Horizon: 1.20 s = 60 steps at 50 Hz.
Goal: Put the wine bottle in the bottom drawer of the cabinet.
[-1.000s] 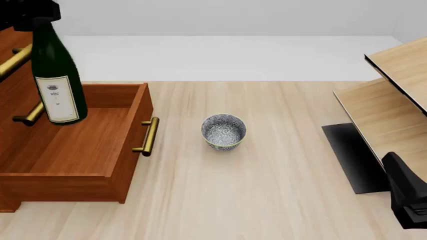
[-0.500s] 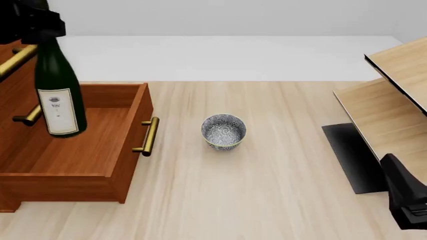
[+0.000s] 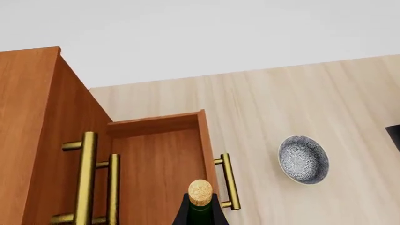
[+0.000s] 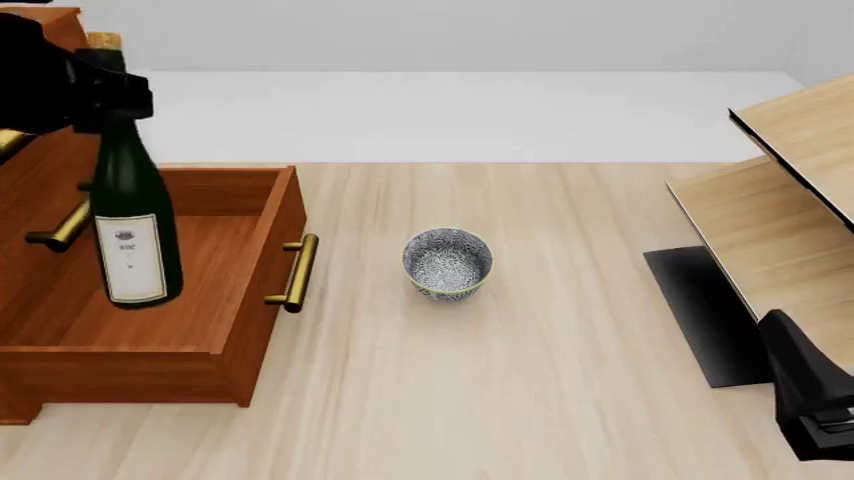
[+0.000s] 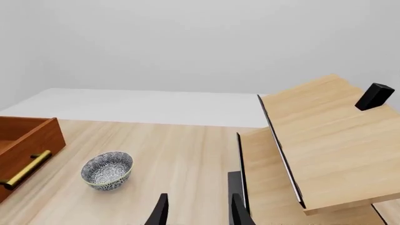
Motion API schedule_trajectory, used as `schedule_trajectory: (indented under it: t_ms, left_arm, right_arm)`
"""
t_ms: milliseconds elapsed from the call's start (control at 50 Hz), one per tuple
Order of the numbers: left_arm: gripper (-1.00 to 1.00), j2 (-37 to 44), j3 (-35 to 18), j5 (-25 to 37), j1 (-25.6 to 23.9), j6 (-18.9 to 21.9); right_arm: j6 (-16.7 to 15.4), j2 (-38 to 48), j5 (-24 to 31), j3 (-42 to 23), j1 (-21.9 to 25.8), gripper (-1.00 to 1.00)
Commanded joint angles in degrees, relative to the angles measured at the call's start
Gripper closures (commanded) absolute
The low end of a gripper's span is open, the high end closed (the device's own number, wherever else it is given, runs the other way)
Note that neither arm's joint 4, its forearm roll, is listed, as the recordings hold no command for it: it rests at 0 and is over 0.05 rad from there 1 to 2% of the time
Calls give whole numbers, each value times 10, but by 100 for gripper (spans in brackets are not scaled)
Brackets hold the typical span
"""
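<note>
The wine bottle (image 4: 130,215) is dark green with a white label and a tan cork. It hangs almost upright over the open bottom drawer (image 4: 160,300), its base still above the box. My left gripper (image 4: 104,96) is shut on the bottle's neck just under the cork. The left wrist view shows the cork (image 3: 200,191) above the drawer (image 3: 159,164), whose brass handle (image 3: 229,181) is on its front. The cabinet (image 4: 30,175) stands at the far left. My right gripper (image 5: 198,213) is open and empty; it also shows low at the right of the front view (image 4: 814,400).
A speckled grey-blue bowl (image 4: 447,262) sits on the table right of the drawer handle (image 4: 296,272). A pale wooden shelf unit (image 4: 787,190) stands at the right over a black mat (image 4: 701,310). Upper brass handles (image 3: 85,180) stick out of the cabinet.
The left gripper has moved the bottle above the drawer and shifted it slightly right; the bottle now hangs more upright. The right arm has barely moved.
</note>
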Motion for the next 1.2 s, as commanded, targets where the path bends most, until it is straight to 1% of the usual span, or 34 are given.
schedule_trajectory:
  t_ms: [20,60,120,140,180,200,220,240,260,280,320,360,380,420,440,540,580,600,620,660,680,720,740,780,880,920,940,980,1060,1080,1120,1140,1160,1200]
  left_arm:
    - [100,-1,13,3,-4,14]
    - [100,-3,12,8,-12,1]
    - [100,-5,12,9,-9,-1]
    - [100,-4,13,9,-7,-14]
    - [100,-7,17,7,-6,-1]
    - [100,-6,17,8,-7,-20]
    - [100,-6,19,7,0,-3]
    - [100,-8,19,4,1,-1]
    - [100,-5,20,7,-4,-24]
    - [100,-6,21,6,6,-1]
    - [100,-6,21,9,-4,-19]
    - [100,-7,20,7,2,-9]
    - [100,-9,19,8,-8,-30]
    - [100,-7,19,7,5,-16]
    - [100,-9,19,8,-4,-23]
    - [100,-5,22,6,-3,-18]
    - [100,-1,21,3,-5,-26]
    - [100,0,22,-1,-1,-14]
    - [100,4,22,-3,8,-23]
    - [100,4,27,-7,-9,-21]
    - [100,8,27,-9,-5,-28]
    - [100,11,29,-17,-7,-19]
    - [100,14,29,-19,-8,-34]
    - [100,20,33,-26,-6,-24]
    - [100,27,42,-38,-5,-30]
    - [100,28,46,-44,-3,-20]
    - [100,28,47,-46,-8,-30]
    - [100,33,50,-51,-1,-19]
    - [100,36,59,-61,-3,-19]
    - [100,39,61,-61,-4,-28]
    - [100,38,67,-68,-2,-9]
    - [100,41,68,-68,-4,-28]
    - [100,43,69,-71,2,-2]
    - [100,47,68,-72,0,-29]
  right_arm:
    - [0,0,1,0,1,-100]
    - [1,0,0,1,2,-100]
    - [1,0,0,1,3,-100]
    - [1,0,-1,1,3,-100]
    - [1,0,0,1,5,-100]
    - [0,0,0,1,5,-100]
    - [3,0,0,0,4,-100]
    - [2,0,0,-1,4,-100]
    - [0,0,0,-2,5,-100]
    - [3,0,2,-4,5,-100]
    - [0,0,2,-4,5,-100]
    - [1,0,3,-4,4,-100]
    - [0,0,2,-4,3,-100]
    - [2,0,2,-4,3,-100]
    - [-1,0,3,-4,3,-100]
    - [2,0,2,-5,4,-100]
    - [-1,0,2,-4,4,-100]
    - [0,0,2,-3,3,-100]
    - [2,0,2,-3,3,-100]
    - [1,0,2,-3,4,-100]
    - [3,0,2,-4,3,-100]
    - [1,0,0,-2,1,-100]
    - [2,0,0,-1,1,-100]
    - [1,0,-1,1,1,-100]
    - [3,0,-1,2,-1,-100]
    - [1,0,0,2,-1,-100]
    - [2,0,0,2,-2,-100]
    - [1,0,1,1,-2,-100]
    - [1,0,2,1,-3,-100]
    - [1,0,1,2,-3,-100]
    - [0,0,1,3,-3,-100]
    - [1,0,2,3,-3,-100]
    - [1,0,2,3,-3,-100]
    - [1,0,2,2,-4,-100]
